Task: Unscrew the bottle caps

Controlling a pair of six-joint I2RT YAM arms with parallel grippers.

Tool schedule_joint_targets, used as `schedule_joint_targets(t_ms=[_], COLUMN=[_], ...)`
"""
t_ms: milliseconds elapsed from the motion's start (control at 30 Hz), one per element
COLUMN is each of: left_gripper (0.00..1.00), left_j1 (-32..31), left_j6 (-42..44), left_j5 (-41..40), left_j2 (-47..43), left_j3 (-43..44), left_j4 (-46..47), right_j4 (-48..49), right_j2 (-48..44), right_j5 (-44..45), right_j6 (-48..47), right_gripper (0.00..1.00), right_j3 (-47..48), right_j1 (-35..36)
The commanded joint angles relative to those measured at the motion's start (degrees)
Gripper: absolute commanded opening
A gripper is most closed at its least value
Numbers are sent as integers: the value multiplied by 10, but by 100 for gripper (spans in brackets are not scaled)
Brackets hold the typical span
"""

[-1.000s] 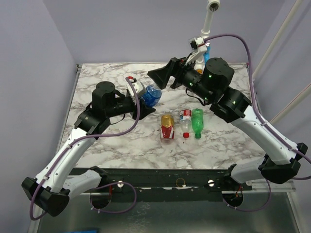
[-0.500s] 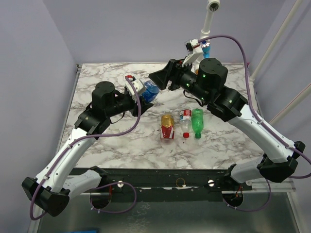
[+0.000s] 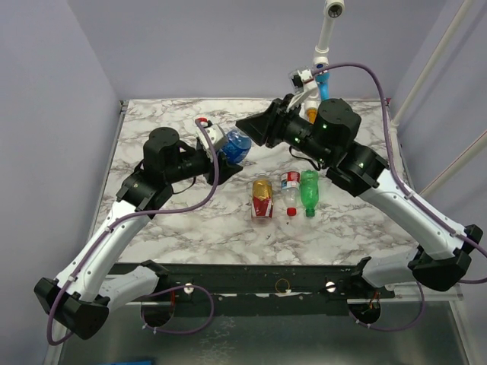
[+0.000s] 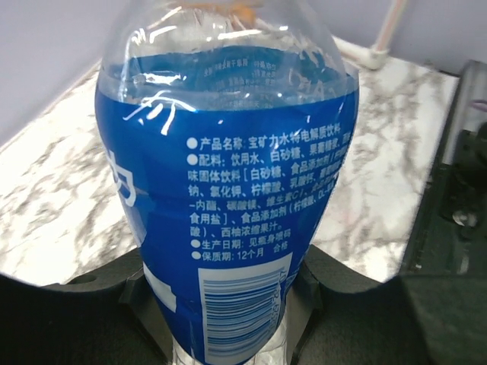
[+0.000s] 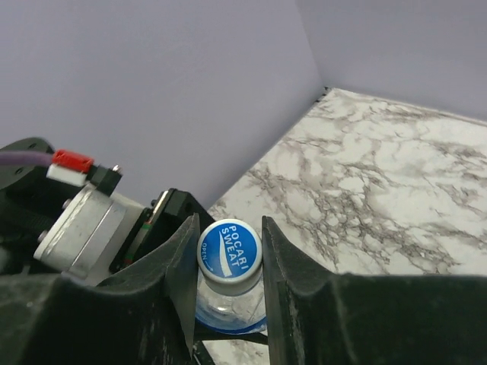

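1. Marbled worktop (image 3: 190,220) is seen from above: the clear plastic bottle with blue label (image 3: 238,146) is held in the left tool (image 3: 227,154), with the right tool (image 3: 255,126) just beside it. Two more bottles (image 3: 290,190) and a can are laid mid-worktop.
2. Left wrist: the bottle (image 4: 228,190) is clamped between dark fingers (image 4: 144,293).
3. Right wrist: the round blue-white cap (image 5: 229,251) is closely flanked by the right tool's fingers (image 5: 285,258); whether it is gripped cannot be told.
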Motion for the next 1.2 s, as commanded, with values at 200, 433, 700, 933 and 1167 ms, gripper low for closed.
schedule_joint_targets(t_ms=[200,433,700,933,1167], left_gripper=[20,19,16,16,16], left_j1=[1,1,1,1,1], left_j6=[-158,-191,-137,-39,-4], left_j5=[351,398,273,65,15], left_j2=[-9,2,-6,-4,-9], left_j3=[39,47,35,19,6], left_j4=[10,10,8,8,9], right_j4=[178,161,51,-50,-79], right_j2=[-158,-159,-123,-42,5], right_j5=[-382,-391,-196,11,41], right_j6=[-105,-110,-113,-46,-26], right_gripper=[11,10,89,100,88], right_j3=[-137,-136,-79,28,62], right_j1=[2,3,2,2,2])
